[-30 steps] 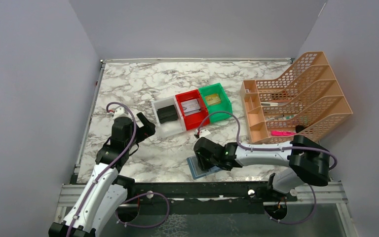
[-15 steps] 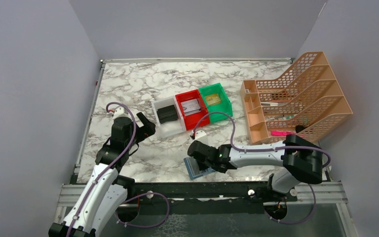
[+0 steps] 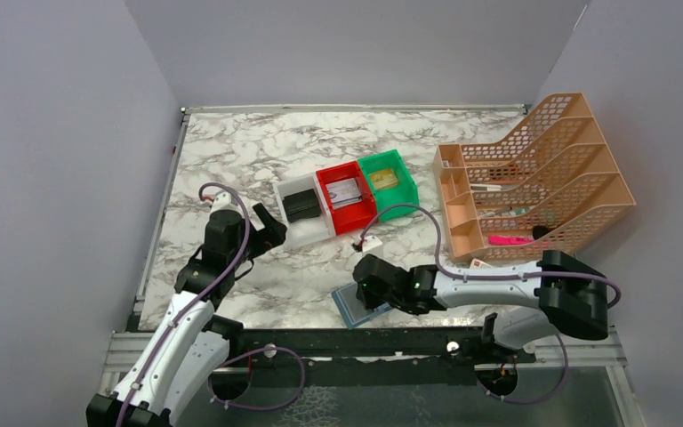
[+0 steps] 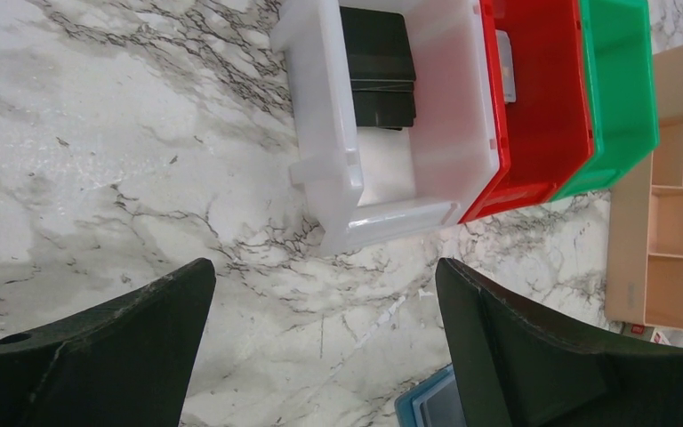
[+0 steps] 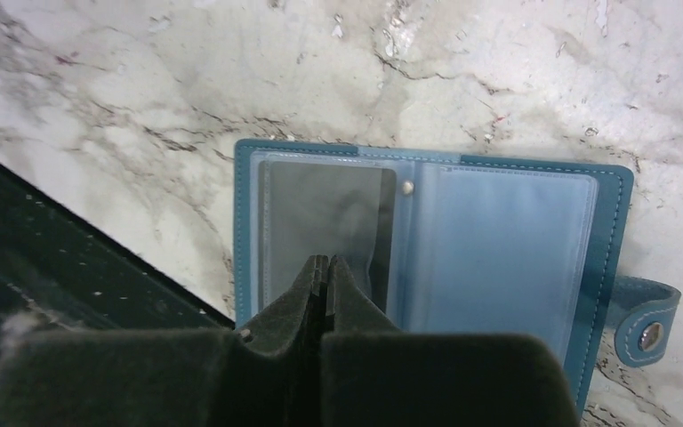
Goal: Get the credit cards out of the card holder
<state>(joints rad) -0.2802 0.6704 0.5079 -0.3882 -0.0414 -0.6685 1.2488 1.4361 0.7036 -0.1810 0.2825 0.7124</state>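
Right wrist view: my right fingers (image 5: 302, 298), apart a second ago, now meet at the dark card (image 5: 320, 209) in the card holder (image 5: 498, 240), about to open again; left fingers (image 4: 124, 347) wide

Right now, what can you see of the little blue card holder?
The card holder is teal-blue and leathery-looking, stitched round its edge. It lies open and flat on the marble table, close to the near edge. Inside are two see-through pockets, a small stud between them, and a snap tab sticks out one side. One pocket shows a dark card. The right hand, shut, points at that pocket.
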